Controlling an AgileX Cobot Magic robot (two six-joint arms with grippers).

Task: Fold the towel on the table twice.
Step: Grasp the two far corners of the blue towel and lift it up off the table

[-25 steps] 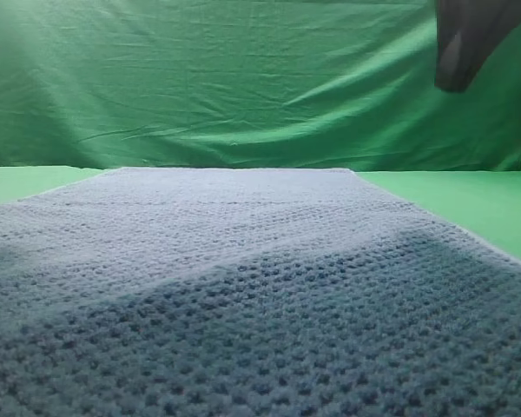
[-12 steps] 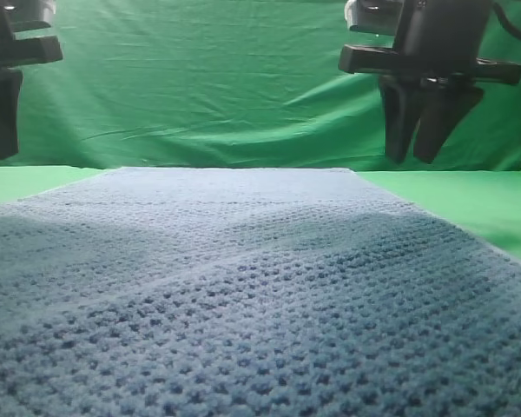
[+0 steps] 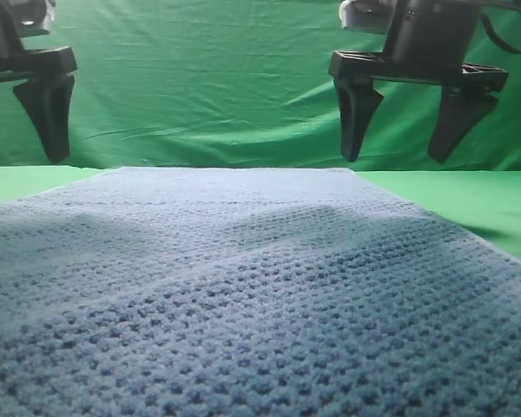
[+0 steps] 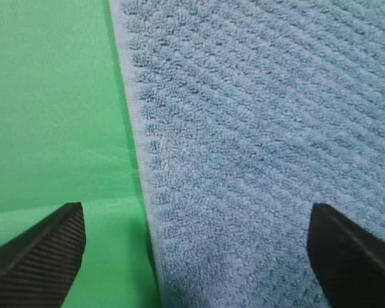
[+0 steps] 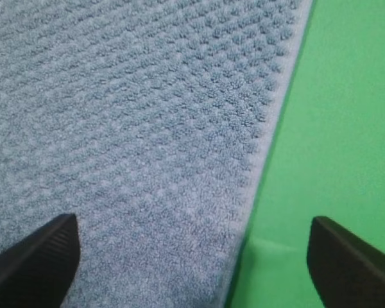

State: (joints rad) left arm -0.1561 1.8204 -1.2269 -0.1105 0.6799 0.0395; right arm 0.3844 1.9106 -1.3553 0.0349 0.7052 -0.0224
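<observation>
The blue-grey waffle-weave towel [image 3: 243,287] lies spread flat on the green table [image 3: 473,204] and fills most of the exterior high view. My right gripper [image 3: 405,139] hangs open above the towel's far right corner, touching nothing. Only one finger [image 3: 48,113] of the left gripper shows at the top left, above the far left corner. In the left wrist view my left gripper [image 4: 196,256] stands open over the towel [image 4: 256,128] and its left hem. My right gripper [image 5: 194,263] straddles the right hem of the towel [image 5: 128,115] from above.
A wrinkled green backdrop curtain [image 3: 208,78] hangs behind the table. Bare green table shows beside the towel on the left [image 4: 51,96] and on the right [image 5: 346,128].
Both grippers have come down into view above the towel's far corners, and their jaws have spread from shut to wide open. The towel has not moved.
</observation>
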